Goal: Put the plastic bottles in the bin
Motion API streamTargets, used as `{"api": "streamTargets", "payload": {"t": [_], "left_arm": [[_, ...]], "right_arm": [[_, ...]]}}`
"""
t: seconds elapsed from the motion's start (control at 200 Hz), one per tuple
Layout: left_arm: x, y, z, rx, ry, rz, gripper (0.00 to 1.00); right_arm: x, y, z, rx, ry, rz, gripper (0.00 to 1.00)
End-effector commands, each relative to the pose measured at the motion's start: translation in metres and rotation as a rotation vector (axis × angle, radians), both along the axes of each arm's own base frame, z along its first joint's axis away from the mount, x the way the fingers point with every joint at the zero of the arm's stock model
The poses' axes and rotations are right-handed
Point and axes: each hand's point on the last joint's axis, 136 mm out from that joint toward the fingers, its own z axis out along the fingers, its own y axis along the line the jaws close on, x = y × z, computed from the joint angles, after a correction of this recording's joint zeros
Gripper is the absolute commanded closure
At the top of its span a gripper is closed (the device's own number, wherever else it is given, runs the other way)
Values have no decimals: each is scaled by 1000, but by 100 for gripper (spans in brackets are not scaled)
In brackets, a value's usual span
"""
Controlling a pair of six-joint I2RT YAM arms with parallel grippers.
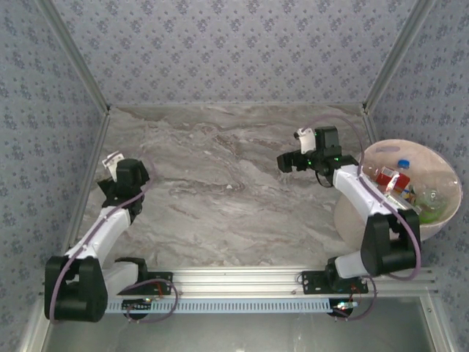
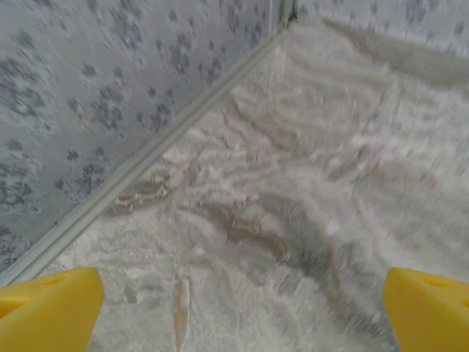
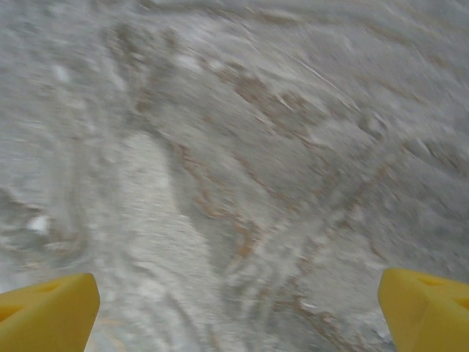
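Both arms over the marble table (image 1: pixel 220 198), jaws wide, plastic bottles (image 1: pixel 392 180) in the bin (image 1: pixel 442 222).

Near edge: both bases on the aluminium rail (image 1: pixel 242 279). Left gripper (image 1: pixel 110 167) hangs over the table's left side, close to the side wall; its yellow fingertips (image 2: pixel 51 312) sit at opposite corners of the wrist view, spread wide, holding nothing. Right gripper (image 1: pixel 284 162) is right of centre, pointing left, jaws equally wide and unloaded. The bin stands at the right edge, just beside the right forearm; a red label and a blue cap are visible inside. Patterned wall (image 1: pixel 234 51) behind.
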Motion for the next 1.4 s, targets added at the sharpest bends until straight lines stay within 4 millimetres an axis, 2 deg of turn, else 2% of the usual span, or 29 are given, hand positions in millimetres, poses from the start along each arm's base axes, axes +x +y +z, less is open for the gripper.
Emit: {"api": "streamTargets", "payload": {"t": [0.0, 0.065, 0.295, 0.395, 0.465, 0.635, 0.914, 0.959, 0.984, 1.064, 1.134, 1.179, 1.394], "left_arm": [[25, -6, 2, 20, -67, -108, 2], [35, -11, -10, 15, -38, -156, 2], [66, -35, -35, 34, -26, -333, 2], [76, -46, -34, 53, -41, -414, 2], [75, -48, -45, 48, -59, -435, 2], [68, -45, -53, 41, -101, -422, 2], [68, -44, -53, 43, -103, -416, 2], [68, -44, -52, 42, -103, -416, 2], [68, -44, -52, 42, -103, -417, 2], [68, -44, -53, 42, -102, -416, 2], [68, -44, -52, 42, -104, -416, 2], [68, -44, -52, 42, -103, -417, 2], [68, -44, -52, 42, -103, -417, 2]], "right_arm": [[17, -26, -21, -48, -16, -85, 0], [22, -37, -30, -43, -20, -112, 0], [34, -55, -51, -65, -52, -161, 0], [35, -65, -60, -91, -73, -182, 0], [35, -70, -63, -84, -102, -194, 0], [30, -84, -71, -37, -150, -248, 0], [5, -109, -55, 31, -382, -354, 0], [0, -106, -64, 0, -389, -333, 0], [1, -105, -63, 46, -416, -355, 0], [0, -122, -64, 0, -391, -418, 0], [3, -115, -64, 22, -395, -422, 0], [2, -117, -65, -18, -390, -404, 0], [2, -115, -65, 16, -388, -421, 0]]}}
